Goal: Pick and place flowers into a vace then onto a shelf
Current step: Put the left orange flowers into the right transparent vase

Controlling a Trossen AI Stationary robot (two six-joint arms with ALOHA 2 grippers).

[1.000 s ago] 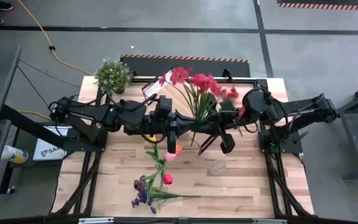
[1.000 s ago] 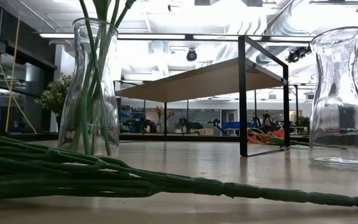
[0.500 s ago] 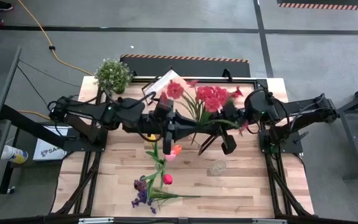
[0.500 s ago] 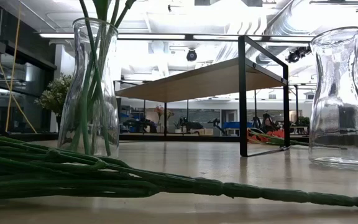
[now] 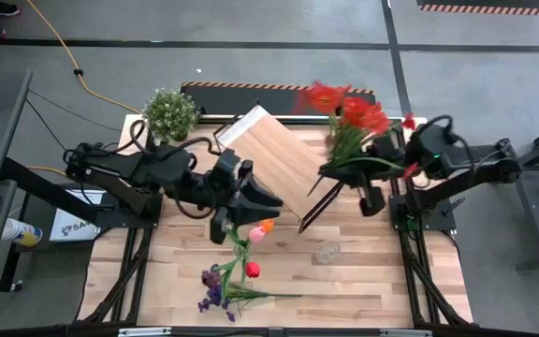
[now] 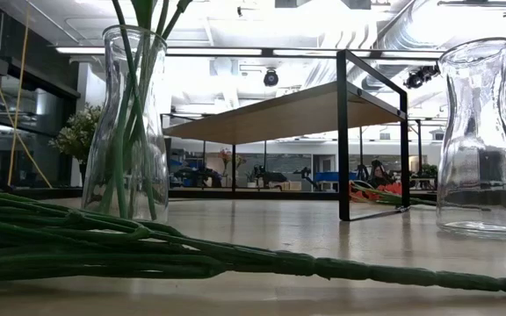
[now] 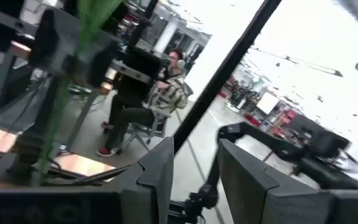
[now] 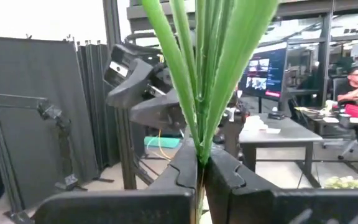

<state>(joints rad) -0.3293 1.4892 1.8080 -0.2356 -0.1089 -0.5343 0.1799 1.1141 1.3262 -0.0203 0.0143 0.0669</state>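
Nearest the low camera, a bundle of green stems (image 6: 139, 246) lies flat on the tabletop (image 5: 372, 281), with a glass vase (image 6: 136, 123) holding upright stems just behind it and an empty glass vase (image 6: 484, 140) to the other side. From above, these loose flowers (image 5: 237, 271), pink, orange, red and purple, lie at the table's front-middle. Just behind them the left gripper (image 5: 262, 201) hangs beside the shelf (image 5: 274, 164), its fingers (image 7: 160, 177) apart and holding nothing. Farther back and to the right, the right gripper (image 5: 340, 168) is clamped on a bunch of red flowers (image 5: 354, 112); the wrist view shows its fingers (image 8: 188, 168) pinched on the green stems (image 8: 204, 74), blossoms raised behind and to the right of the shelf. A potted plant (image 5: 168, 112) stands at the back left corner.
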